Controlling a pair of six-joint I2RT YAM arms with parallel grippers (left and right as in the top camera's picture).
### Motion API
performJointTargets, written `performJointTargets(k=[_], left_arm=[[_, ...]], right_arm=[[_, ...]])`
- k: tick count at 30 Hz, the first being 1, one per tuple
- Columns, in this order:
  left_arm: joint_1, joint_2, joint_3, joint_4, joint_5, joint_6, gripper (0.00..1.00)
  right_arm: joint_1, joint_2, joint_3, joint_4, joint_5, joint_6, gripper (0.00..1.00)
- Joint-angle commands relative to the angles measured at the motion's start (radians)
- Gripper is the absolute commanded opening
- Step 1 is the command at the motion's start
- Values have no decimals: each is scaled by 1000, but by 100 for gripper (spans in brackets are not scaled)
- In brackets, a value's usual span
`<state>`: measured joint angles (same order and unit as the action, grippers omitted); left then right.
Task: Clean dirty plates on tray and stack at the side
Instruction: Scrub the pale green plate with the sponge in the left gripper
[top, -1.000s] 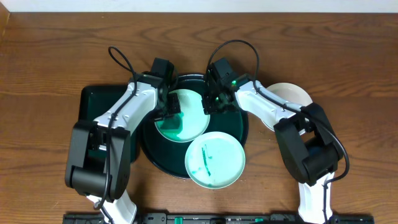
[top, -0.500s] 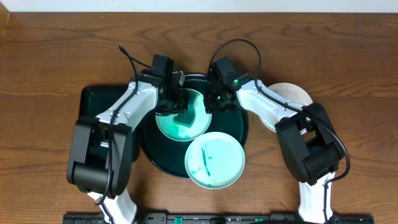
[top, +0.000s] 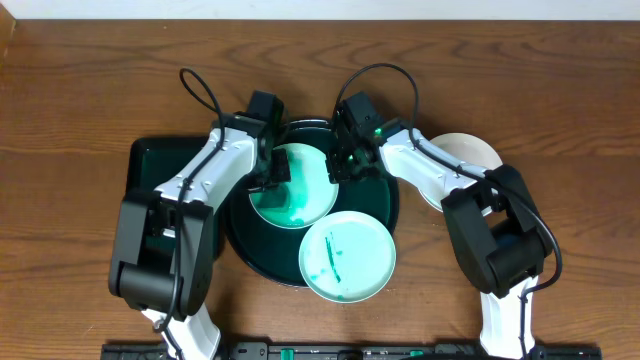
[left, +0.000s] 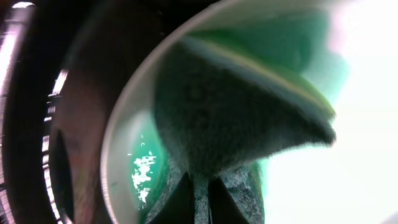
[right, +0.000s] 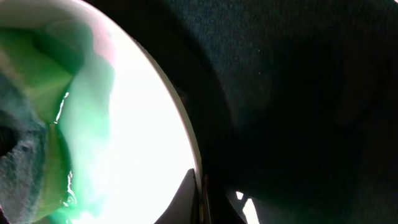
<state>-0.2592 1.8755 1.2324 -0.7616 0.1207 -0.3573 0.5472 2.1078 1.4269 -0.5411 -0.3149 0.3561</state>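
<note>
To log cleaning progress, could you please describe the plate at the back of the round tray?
The plate is round, pale and glossy, lying in the dark tray. A wet teal-green smear covers much of its left side. The left gripper presses a cloth on it; the right gripper pinches its right rim.

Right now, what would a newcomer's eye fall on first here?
Both arms meet over the large dark tray at mid-table, where the left pincer presses a cloth on a green-smeared plate and the right pincer grips its rim. A second streaked plate juts over the tray's front edge; a white plate lies to its right.
</note>
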Motion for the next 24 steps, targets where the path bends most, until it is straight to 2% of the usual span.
performJointTargets(k=[1, 4, 10, 14, 17, 20, 24], left_arm=[[11, 13, -24, -21, 264, 162, 7], [11, 13, -24, 0, 457, 253, 7], [15, 13, -24, 75, 386, 246, 7], [23, 13, -24, 143, 245, 193, 8], [25, 13, -24, 173, 74, 142, 7], [25, 13, -24, 169, -110, 96, 7], [25, 13, -24, 123, -220, 83, 7]], right_arm=[[-3, 11, 24, 0, 3, 6, 1], [-3, 11, 24, 0, 3, 6, 1], [-3, 11, 24, 0, 3, 6, 1], [-3, 11, 24, 0, 3, 6, 1], [-3, 11, 24, 0, 3, 6, 1], [-3, 11, 24, 0, 3, 6, 1], [-3, 11, 24, 0, 3, 6, 1]])
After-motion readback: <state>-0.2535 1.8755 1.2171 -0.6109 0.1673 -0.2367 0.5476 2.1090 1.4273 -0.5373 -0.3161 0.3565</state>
